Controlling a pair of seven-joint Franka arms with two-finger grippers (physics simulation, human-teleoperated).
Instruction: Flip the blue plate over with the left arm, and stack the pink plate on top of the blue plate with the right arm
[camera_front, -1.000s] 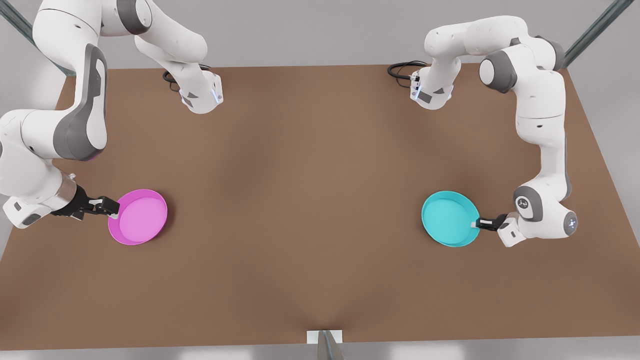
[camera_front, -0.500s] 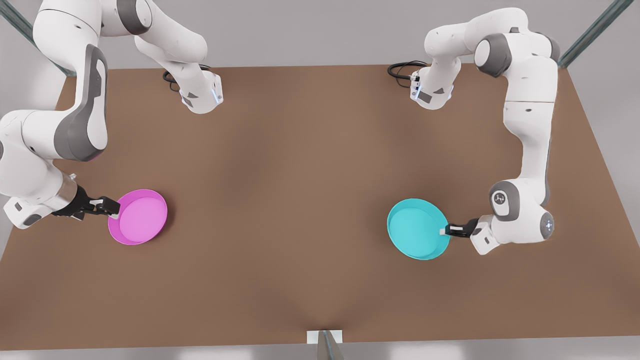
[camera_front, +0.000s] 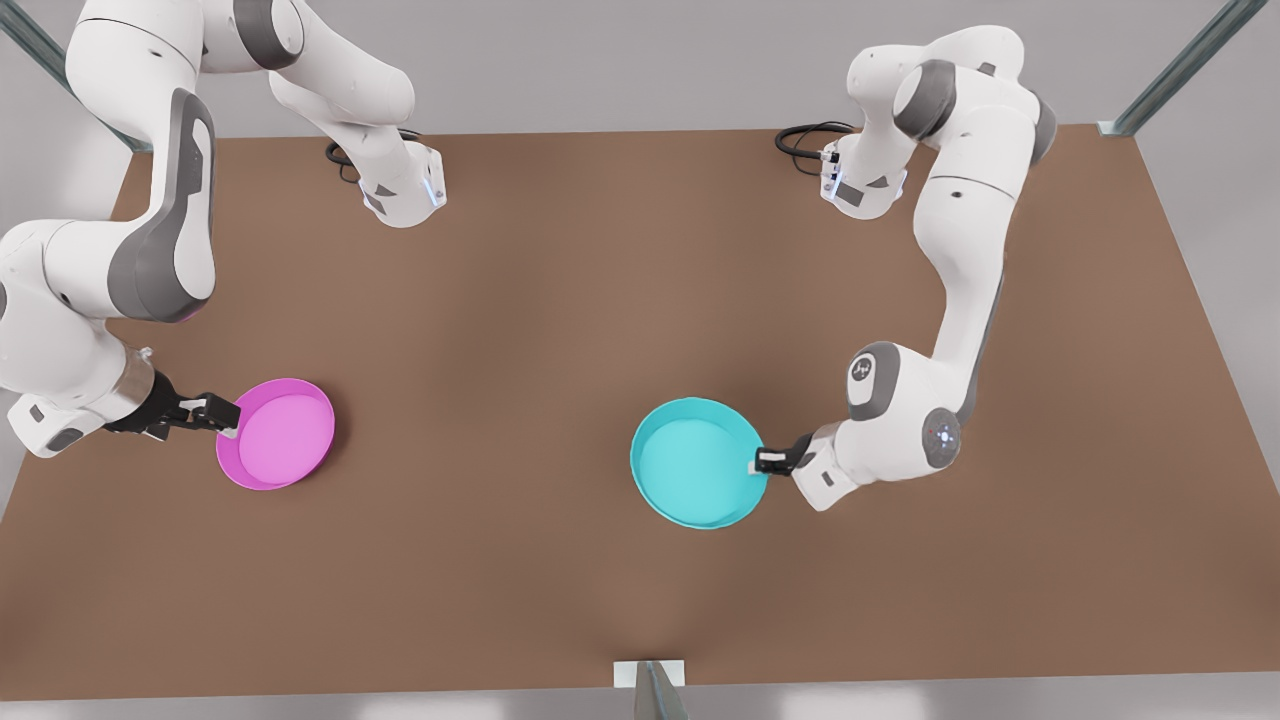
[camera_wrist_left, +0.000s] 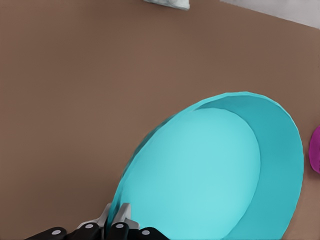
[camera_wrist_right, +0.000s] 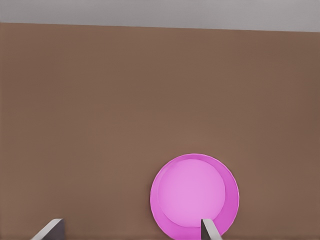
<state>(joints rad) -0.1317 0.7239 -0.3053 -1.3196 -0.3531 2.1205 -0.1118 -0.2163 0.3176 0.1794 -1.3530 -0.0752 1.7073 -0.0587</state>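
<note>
Here the left gripper is clamped on the rim of the blue plate, and in the left wrist view its fingers are cut off by the picture's edge, so only their tips show pinching the rim. The blue plate, open side up and a little tilted, is near the middle of the brown table. The right gripper has its fingers spread apart at the rim of the pink plate, which lies flat toward the front view's left; whether they touch it is hard to tell.
</note>
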